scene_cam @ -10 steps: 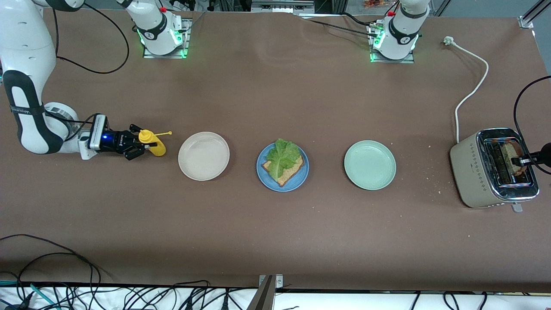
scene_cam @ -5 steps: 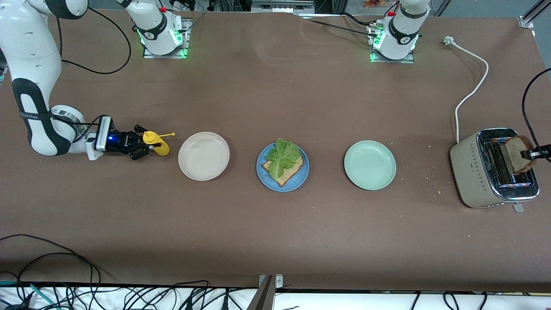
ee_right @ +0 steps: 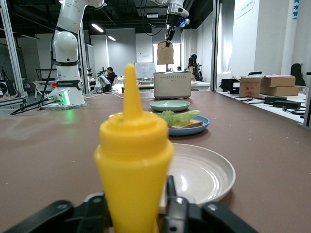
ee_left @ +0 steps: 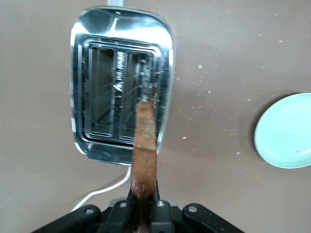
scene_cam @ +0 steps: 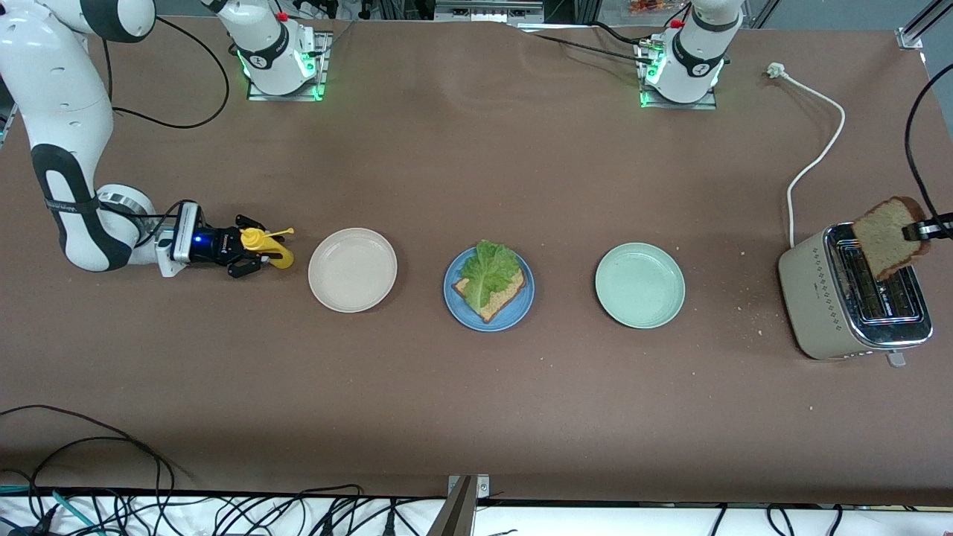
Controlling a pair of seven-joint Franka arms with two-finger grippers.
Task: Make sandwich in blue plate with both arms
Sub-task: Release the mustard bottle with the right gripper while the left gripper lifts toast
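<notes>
I only get the tip of the left tool [scene_cam: 939, 225] at the 3 o'clock edge of the front view; its arm is cut off. Left wrist: the tool body runs off at 6 o'clock, mint plate [ee_left: 287, 130] clipped at 3. Right wrist: the right tool's fingers show on both sides of the yellow bottle, set apart around it.

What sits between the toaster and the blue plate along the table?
Front view: only the mint-green plate lies between the toaster and the blue plate; apart from a few crumbs, brown table fills the rest.
</notes>
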